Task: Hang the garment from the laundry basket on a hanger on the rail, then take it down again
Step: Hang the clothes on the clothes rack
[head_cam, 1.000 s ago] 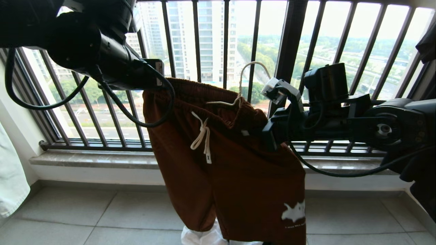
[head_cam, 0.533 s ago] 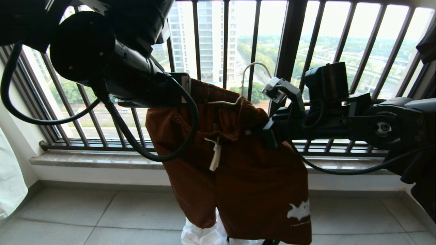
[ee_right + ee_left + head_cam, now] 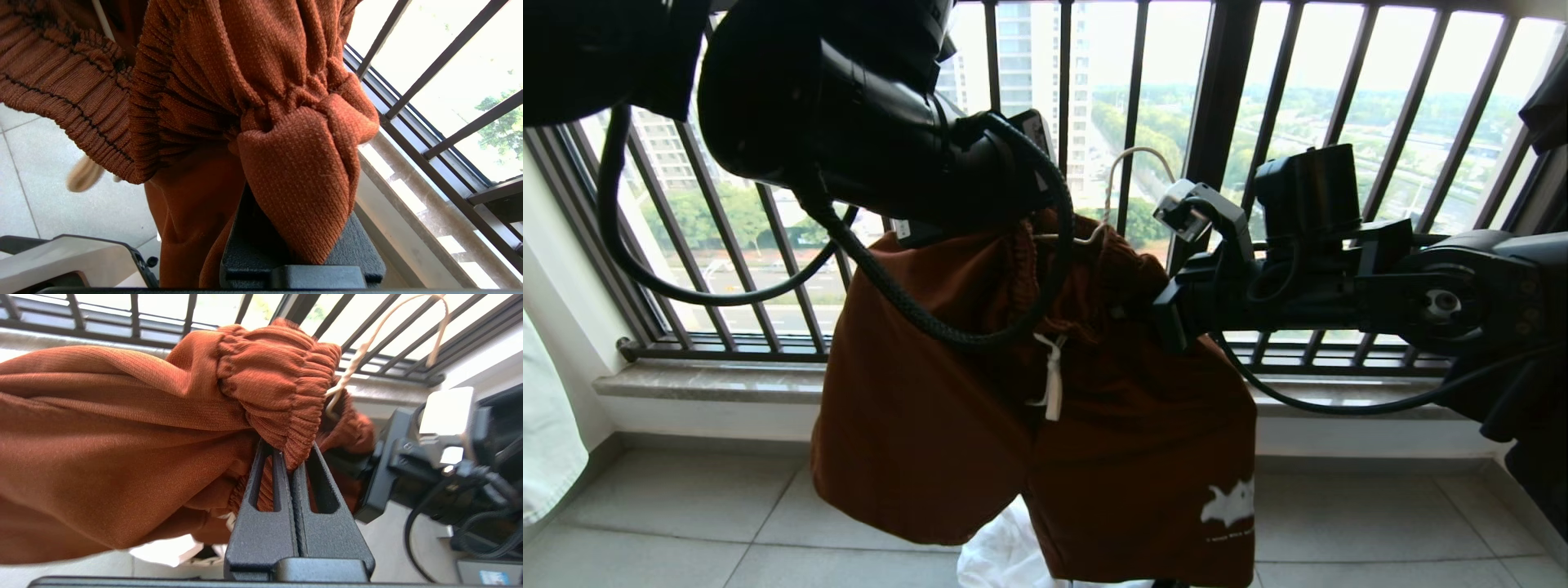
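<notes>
Both end effectors pinch the shorts' [image 3: 1029, 425] waistband between them.

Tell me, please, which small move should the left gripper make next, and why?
Probably carry the waistband onward over the hanger. The left gripper and right gripper are both shut on the shorts, whose waistband is bunched beside the hanger's hook, not spread on it.
</notes>
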Motion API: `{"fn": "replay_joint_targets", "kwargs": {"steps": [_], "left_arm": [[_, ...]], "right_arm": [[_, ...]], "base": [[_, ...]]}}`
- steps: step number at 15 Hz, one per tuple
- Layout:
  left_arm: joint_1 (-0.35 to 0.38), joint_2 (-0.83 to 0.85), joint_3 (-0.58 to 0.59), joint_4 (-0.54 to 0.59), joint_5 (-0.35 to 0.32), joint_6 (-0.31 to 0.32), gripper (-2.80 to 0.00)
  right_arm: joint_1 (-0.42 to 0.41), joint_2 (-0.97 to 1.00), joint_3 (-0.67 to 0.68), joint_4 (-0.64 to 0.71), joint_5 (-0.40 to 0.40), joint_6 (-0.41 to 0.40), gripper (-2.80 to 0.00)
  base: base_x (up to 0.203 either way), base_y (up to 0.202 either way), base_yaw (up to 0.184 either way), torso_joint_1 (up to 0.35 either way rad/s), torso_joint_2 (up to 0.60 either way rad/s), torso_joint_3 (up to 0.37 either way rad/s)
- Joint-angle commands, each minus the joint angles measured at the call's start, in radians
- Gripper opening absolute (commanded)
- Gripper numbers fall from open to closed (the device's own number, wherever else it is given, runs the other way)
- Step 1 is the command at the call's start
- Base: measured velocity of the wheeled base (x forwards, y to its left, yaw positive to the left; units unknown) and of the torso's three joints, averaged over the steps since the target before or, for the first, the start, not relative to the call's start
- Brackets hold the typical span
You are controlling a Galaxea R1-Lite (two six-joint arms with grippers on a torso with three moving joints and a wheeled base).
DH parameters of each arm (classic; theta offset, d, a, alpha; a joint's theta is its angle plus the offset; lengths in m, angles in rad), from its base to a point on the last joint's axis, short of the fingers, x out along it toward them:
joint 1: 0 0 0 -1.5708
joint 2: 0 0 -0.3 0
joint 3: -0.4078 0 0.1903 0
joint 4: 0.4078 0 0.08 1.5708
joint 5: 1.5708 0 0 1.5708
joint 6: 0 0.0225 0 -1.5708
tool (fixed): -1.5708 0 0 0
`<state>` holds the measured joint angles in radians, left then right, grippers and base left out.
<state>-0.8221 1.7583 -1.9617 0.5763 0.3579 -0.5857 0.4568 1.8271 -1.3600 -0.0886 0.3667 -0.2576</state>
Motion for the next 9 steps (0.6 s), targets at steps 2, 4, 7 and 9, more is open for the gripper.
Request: {"fn": "replay_joint_targets", "kwargs": {"steps": [2,4,7,9], "left_arm": [[0.015,0.028,0.001,-0.033,0.004,-0.001,-2.80],[0.038,0.048,0.003,-0.027,0.005,0.011,-2.80],[0.042,0.045,0.019,0.014,-0.004,0.014,-2.80],[0.026,0.041,0.020,0.034,-0.005,0.012,-2.80]], "right_arm": [[0.000,0.006,-0.001,0.000,0.003,-0.002,-2.80],[0.002,0.000,0.002,0.000,0.003,-0.002,-2.80],[0.002,-0.003,0.002,0.000,0.003,-0.002,-2.80],[0.002,-0.003,0.002,0.000,0.003,-0.002,-2.80]], "base": [[0.000,0.000,0.000,0.000,0.00,0.000],[0.000,0.000,0.000,0.000,0.00,0.000],[0.000,0.000,0.000,0.000,0.00,0.000],[0.000,0.000,0.000,0.000,0.00,0.000]]}}
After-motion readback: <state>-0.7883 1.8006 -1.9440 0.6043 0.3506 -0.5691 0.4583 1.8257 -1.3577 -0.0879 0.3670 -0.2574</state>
